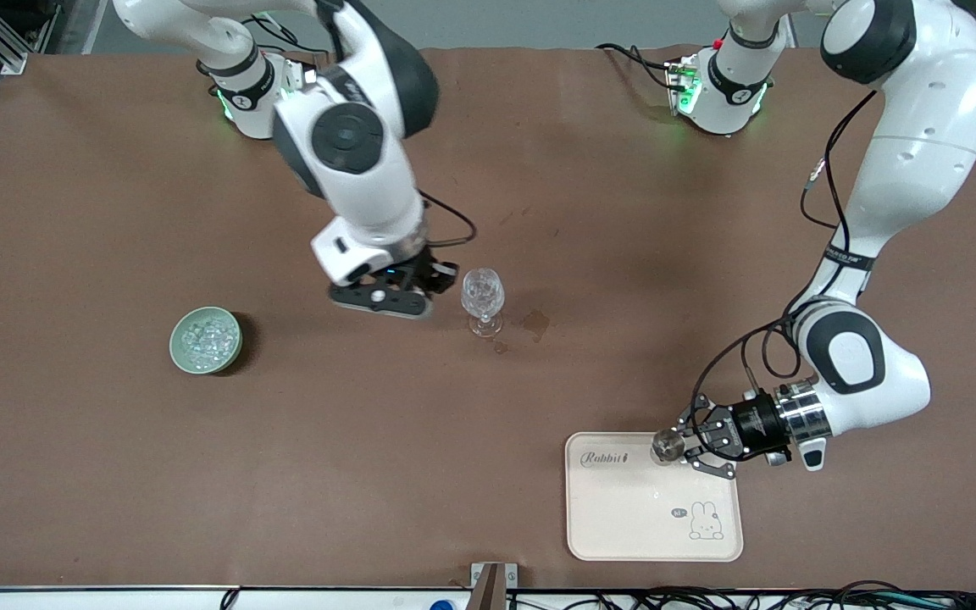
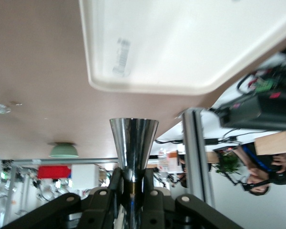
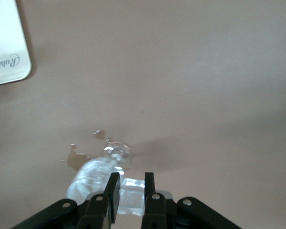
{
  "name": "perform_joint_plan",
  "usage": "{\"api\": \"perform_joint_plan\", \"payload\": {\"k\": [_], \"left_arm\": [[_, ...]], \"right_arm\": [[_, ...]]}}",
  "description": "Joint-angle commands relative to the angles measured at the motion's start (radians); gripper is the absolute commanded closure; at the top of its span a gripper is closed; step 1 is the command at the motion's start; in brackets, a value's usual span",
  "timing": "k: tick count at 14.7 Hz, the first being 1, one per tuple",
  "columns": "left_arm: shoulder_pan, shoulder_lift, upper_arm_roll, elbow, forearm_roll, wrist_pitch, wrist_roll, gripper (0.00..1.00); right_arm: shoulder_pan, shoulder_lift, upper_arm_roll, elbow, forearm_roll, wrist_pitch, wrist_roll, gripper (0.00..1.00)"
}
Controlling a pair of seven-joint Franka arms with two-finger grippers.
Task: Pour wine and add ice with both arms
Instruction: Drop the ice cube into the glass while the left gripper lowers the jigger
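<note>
Steel cup in left pincer [image 1: 684, 446] overhangs tray edge [image 1: 573, 500]; right pincer [image 3: 130, 190] grips ice above glass [image 1: 482, 292].

table [image 1: 115, 474]: brown | on it: green bowl [image 1: 205, 340], stemmed glass [image 1: 483, 298], cream tray [image 1: 653, 508]

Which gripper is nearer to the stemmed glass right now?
The right. The right gripper, shut on an ice chunk, hangs right beside the stemmed glass. The left gripper is over the tray, holding a metal cup.
</note>
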Motion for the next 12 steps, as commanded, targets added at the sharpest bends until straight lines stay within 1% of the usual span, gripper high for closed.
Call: {"api": "perform_joint_plan", "payload": {"k": [1,3,6,8,10,11,12], "left_arm": [[0.017,0.075,-0.014,0.055,-0.033,0.002,0.012,0.96],[0.043,0.112,-0.015,0.055,-0.038,-0.003,0.050,0.96],[0.046,0.152,-0.015,0.064,-0.049,-0.001,0.062,0.92],[0.045,0.159,-0.014,0.064,-0.061,-0.001,0.065,0.90],[0.046,0.167,-0.012,0.064,-0.062,-0.001,0.079,0.89],[0.045,0.170,-0.012,0.064,-0.061,-0.001,0.088,0.89],[0.045,0.175,-0.009,0.064,-0.062,-0.001,0.101,0.89]], "right_arm": [[0.053,0.118,-0.012,0.145,-0.003,-0.017,0.075,0.96],[0.083,0.136,-0.012,0.148,-0.004,-0.016,0.091,0.96],[0.107,0.147,-0.013,0.137,-0.012,-0.018,0.094,0.95],[0.121,0.146,-0.013,0.115,-0.016,-0.019,0.092,0.94],[0.120,0.144,-0.013,0.111,-0.015,-0.021,0.084,0.93],[0.120,0.144,-0.015,0.111,-0.015,-0.021,0.083,0.91],[0.115,0.144,-0.015,0.111,-0.015,-0.021,0.081,0.85]]}}
